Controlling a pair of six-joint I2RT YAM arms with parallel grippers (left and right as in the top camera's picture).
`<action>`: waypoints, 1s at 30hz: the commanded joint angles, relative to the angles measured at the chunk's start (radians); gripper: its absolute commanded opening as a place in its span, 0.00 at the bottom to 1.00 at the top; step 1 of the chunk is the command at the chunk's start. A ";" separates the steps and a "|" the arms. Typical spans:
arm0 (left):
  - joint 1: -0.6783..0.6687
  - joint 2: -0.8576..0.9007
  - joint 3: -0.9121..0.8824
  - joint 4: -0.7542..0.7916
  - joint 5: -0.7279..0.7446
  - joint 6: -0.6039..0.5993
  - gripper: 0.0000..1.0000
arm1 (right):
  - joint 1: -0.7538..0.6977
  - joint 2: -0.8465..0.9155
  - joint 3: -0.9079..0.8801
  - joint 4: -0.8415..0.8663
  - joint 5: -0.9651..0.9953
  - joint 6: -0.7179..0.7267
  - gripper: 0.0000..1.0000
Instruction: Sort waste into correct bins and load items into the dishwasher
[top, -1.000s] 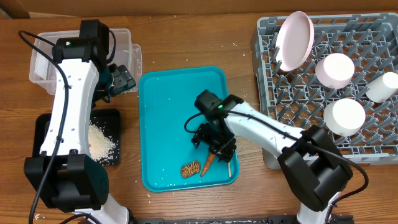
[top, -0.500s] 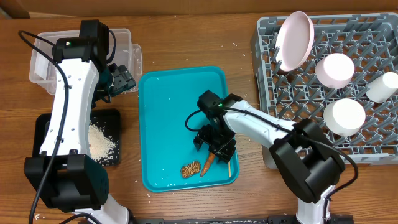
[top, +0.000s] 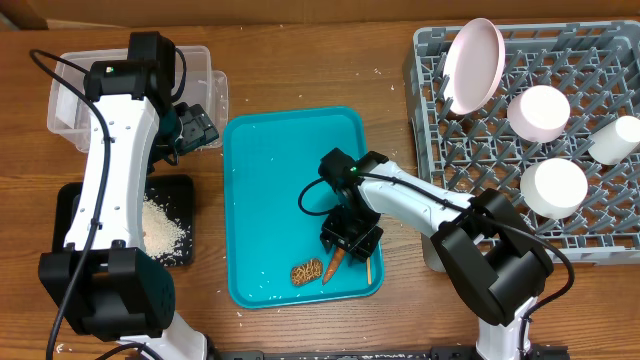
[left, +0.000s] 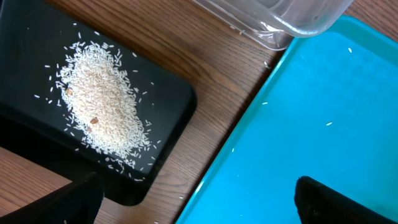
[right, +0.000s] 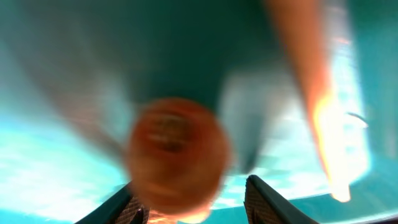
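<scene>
Clear plastic tub (top: 205, 70) and black tray (top: 75, 200) of rice (top: 165, 228) sit at the left, with the left gripper (top: 196, 127) spread wide and empty by the tub's corner. On the teal tray (top: 270, 170) in the middle, the right gripper (top: 350, 240) is low over the thick end of a carrot piece (top: 334, 264) beside a brown lump (top: 305, 272); its fingers are partly apart around a blurred orange shape, and whether they grip it cannot be told. It should probably close squarely on the carrot alone and lift straight up, clear of the lump and the dish rack (top: 590, 230) at right.
</scene>
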 joint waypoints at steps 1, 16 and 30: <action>-0.005 -0.005 -0.006 0.000 -0.013 -0.017 1.00 | 0.002 0.008 0.047 -0.038 0.069 -0.020 0.49; -0.006 -0.005 -0.006 0.000 -0.013 -0.017 1.00 | 0.002 0.008 0.063 -0.041 0.068 -0.046 0.43; -0.007 -0.005 -0.006 0.000 -0.013 -0.017 1.00 | 0.012 0.008 0.053 -0.048 0.043 -0.047 0.44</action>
